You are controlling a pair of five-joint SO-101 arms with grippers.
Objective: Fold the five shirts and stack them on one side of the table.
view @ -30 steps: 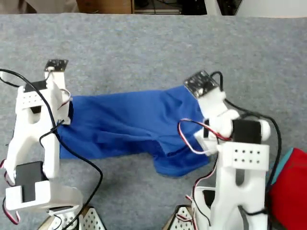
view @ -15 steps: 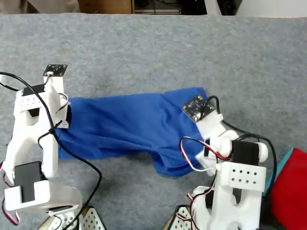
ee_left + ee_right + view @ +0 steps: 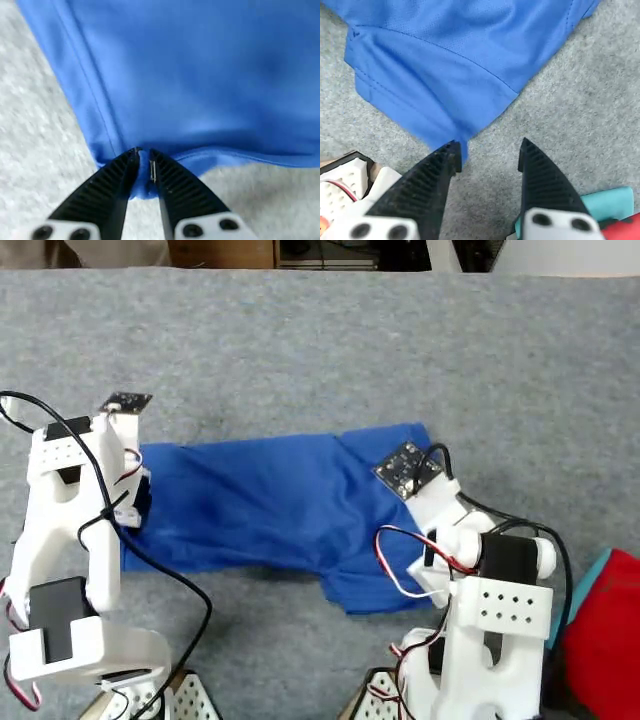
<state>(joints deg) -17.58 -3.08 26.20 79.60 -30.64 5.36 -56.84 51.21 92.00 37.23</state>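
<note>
Item under inspection: one blue shirt (image 3: pixel 270 505), lying on the grey tabletop (image 3: pixel 300 350). It lies mostly flat across the middle of the surface, its long side running left to right. One part juts toward the near edge at the shirt's right end. Shallow creases cross the cloth, and a stitched hem runs along its left edge.

Left arm (image 3: pixel 65 540): it stands at the near left and leans over the shirt's left end. The left tool (image 3: pixel 144 157) is clamped on the shirt. Its two black ribbed fingers (image 3: pixel 107 182) are pressed together with a small tuck of blue hem pinched between the tips, at the near left corner of the garment. The cloth spreads away from the pinch without being lifted clear of the tabletop.

Right arm (image 3: pixel 500 590): it stands at the near right, with its wrist over the shirt's right end. The right tool (image 3: pixel 490 147) has its fingers apart and holds nothing. Bare tabletop shows in the gap between them. One fingertip sits at the edge of the jutting part's hem; whether it touches the cloth cannot be told. The other fingertip is over bare tabletop, beside the shirt.

Other items: a red cloth (image 3: pixel 605 640) lies at the near right edge, with a teal item (image 3: pixel 590 575) against its left side. Both are apart from the blue shirt.
</note>
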